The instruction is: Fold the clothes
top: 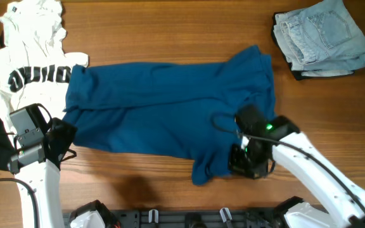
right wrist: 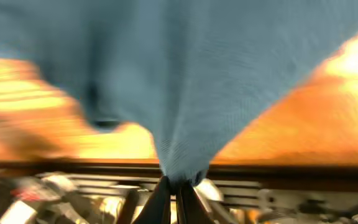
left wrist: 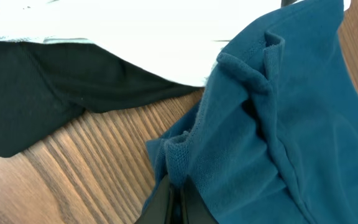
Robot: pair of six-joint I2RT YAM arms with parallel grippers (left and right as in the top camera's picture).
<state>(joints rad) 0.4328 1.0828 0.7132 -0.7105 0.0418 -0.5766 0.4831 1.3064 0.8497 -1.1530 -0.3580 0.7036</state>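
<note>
Far left: crumpled white black-lettered tee (top: 24, 69) heaped over matte black garment (left wrist: 36, 93). Left claw (left wrist: 174, 200) pinched together on looped-knit hem of wide, rumpled teal-blue shirt (top: 163, 120), spread across middle of wood-grain surface (top: 170, 38). Right claw (right wrist: 178, 194) clamped on shirt's lower right corner, cloth tented. Far right: folded pale-blue denim jeans (top: 322, 35).

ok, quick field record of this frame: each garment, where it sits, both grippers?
teal shirt: spread across table centre, rumpled
white tee: crumpled, far left, touching shirt
black garment: left edge, partly under white tee
jeans: folded, top-right corner, apart from shirt
left gripper: shut on teal shirt's left edge
right gripper: shut on teal shirt's lower right hem
</note>
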